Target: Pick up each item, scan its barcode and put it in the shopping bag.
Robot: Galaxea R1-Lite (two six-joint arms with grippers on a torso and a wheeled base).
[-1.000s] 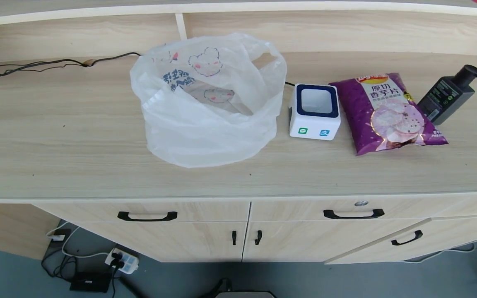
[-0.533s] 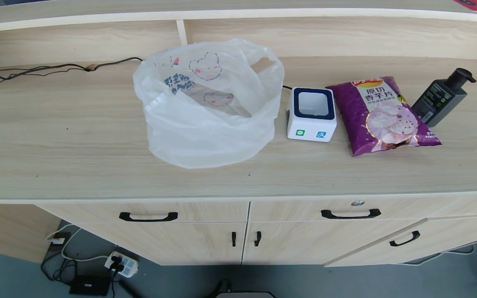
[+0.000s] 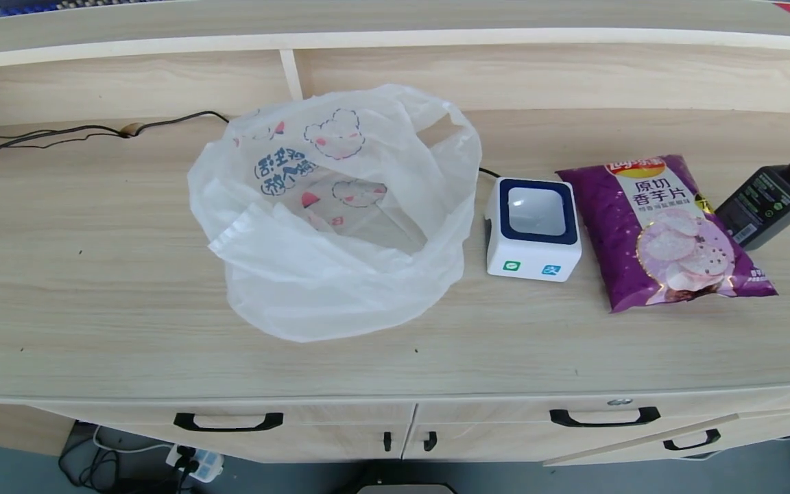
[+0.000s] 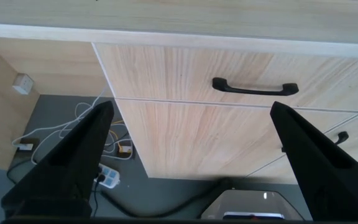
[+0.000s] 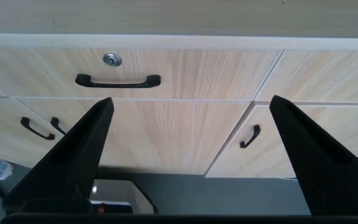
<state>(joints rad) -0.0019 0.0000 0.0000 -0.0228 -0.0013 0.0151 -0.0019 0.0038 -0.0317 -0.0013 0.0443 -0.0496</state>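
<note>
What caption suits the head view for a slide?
Open shopping bag, scanner, purple chip packet and dark pump bottle sit on a wooden counter.

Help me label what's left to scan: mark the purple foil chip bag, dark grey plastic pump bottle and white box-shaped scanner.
purple foil chip bag [image 3: 669, 233], head view, middle of its front.
dark grey plastic pump bottle [image 3: 769, 206], head view, labelled body.
white box-shaped scanner [image 3: 535, 213], head view, its top window.

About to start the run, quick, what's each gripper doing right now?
Left gripper: open, holding nothing.
Right gripper: open, holding nothing.
</note>
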